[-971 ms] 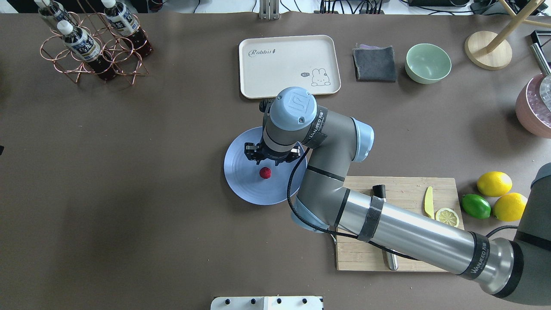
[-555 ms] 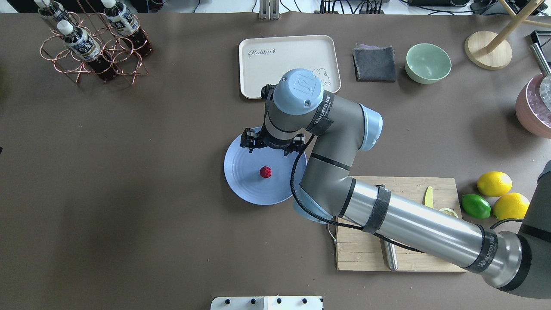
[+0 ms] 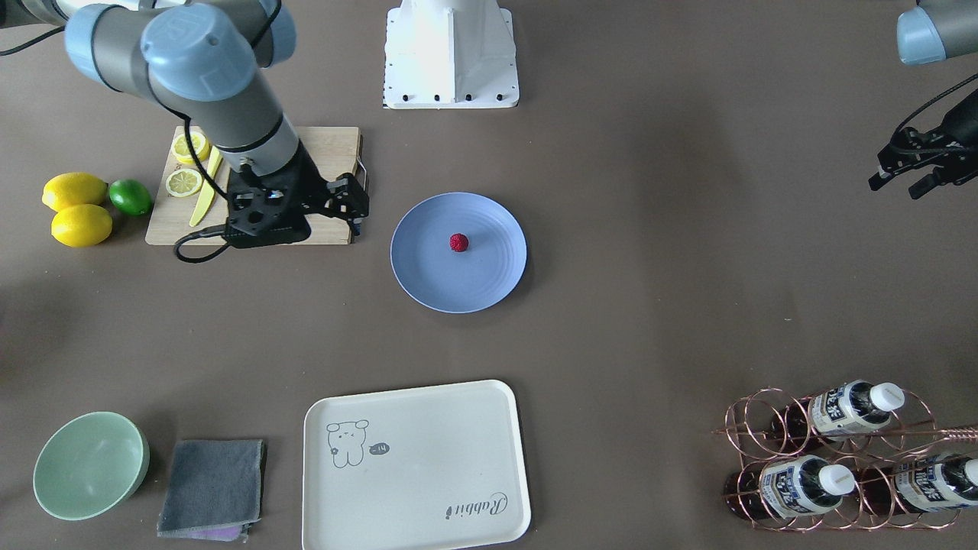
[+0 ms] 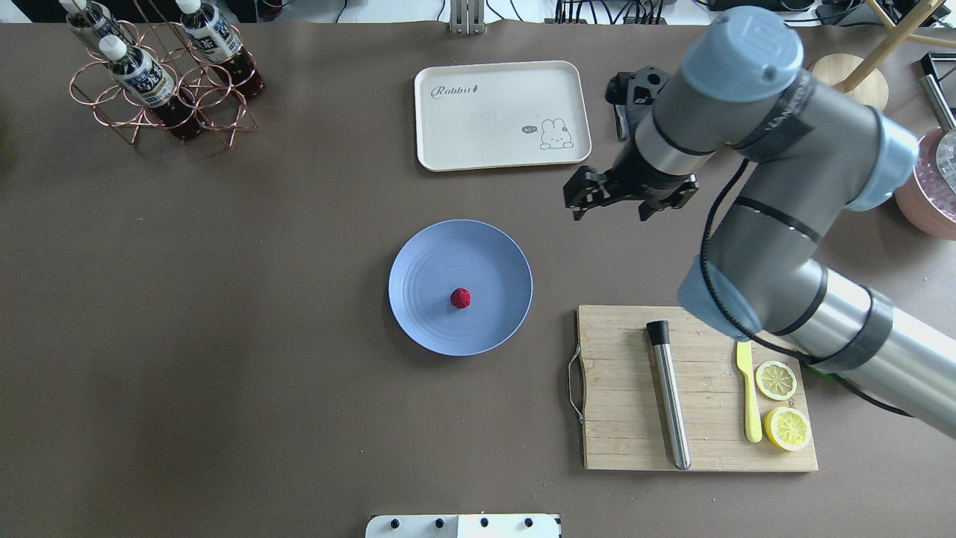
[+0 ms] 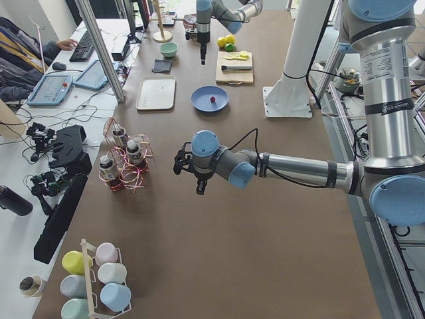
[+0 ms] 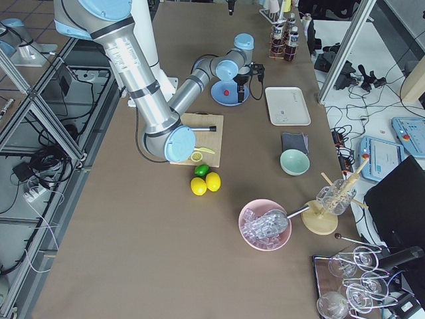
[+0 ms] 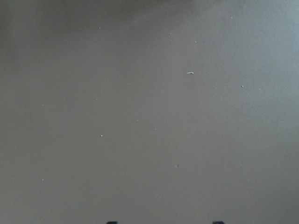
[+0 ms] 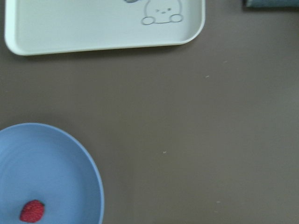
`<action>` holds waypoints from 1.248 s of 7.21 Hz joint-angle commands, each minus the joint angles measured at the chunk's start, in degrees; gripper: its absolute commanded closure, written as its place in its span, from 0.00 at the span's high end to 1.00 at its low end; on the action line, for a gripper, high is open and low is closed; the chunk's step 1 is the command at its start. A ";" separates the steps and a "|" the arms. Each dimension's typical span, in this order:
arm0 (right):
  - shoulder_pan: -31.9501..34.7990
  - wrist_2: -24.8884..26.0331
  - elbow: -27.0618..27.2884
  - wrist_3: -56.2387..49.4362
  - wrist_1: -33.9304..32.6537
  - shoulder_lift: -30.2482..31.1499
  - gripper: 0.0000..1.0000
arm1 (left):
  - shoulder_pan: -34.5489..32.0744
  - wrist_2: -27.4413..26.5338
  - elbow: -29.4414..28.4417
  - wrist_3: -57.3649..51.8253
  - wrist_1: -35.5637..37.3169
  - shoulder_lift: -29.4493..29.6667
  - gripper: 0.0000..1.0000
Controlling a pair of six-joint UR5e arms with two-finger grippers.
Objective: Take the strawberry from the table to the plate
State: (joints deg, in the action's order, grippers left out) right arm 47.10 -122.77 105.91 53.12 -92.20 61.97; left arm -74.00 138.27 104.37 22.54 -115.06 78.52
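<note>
A tiny dark-red strawberry lies near the middle of the round blue-lavender plate on the brown-grey table. It also shows on the plate as the strawberry in the front view, and low left as the strawberry in the right wrist view. My right gripper hangs open and empty, raised, to the right of the plate and beyond it. My left gripper hovers open and empty over bare table far on the robot's left; its wrist view shows only table.
A cream tray lies beyond the plate. A wooden cutting board holds a metal muddler, a yellow knife and lemon slices. Two lemons and a lime, a mint bowl, a grey cloth and a bottle rack stand around.
My right arm has pulled away from over the plate, rising and swinging right and toward the far side. The strawberry has stayed where it lay on the plate.
</note>
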 commanded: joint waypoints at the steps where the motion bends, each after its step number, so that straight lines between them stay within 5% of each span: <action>1: 11.56 -4.83 4.46 -21.54 -0.70 14.60 1.00 | -2.64 -0.02 0.05 -3.47 0.10 -1.88 0.74; 4: 31.22 -13.77 0.72 -54.51 -1.05 28.27 1.00 | -3.00 0.07 0.57 -3.47 3.06 -1.36 0.74; 6: 41.18 -13.63 -7.09 -66.77 -2.63 27.60 1.00 | -6.58 0.51 0.76 -9.05 5.97 -1.09 0.74; 9: 43.77 -12.49 -9.23 -71.22 -2.63 29.61 1.00 | -18.61 0.42 1.01 -28.90 22.80 2.49 0.74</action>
State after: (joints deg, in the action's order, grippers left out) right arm 89.83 -135.78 97.19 -16.95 -94.76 90.93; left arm -88.01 138.70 105.22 1.42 -99.67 78.83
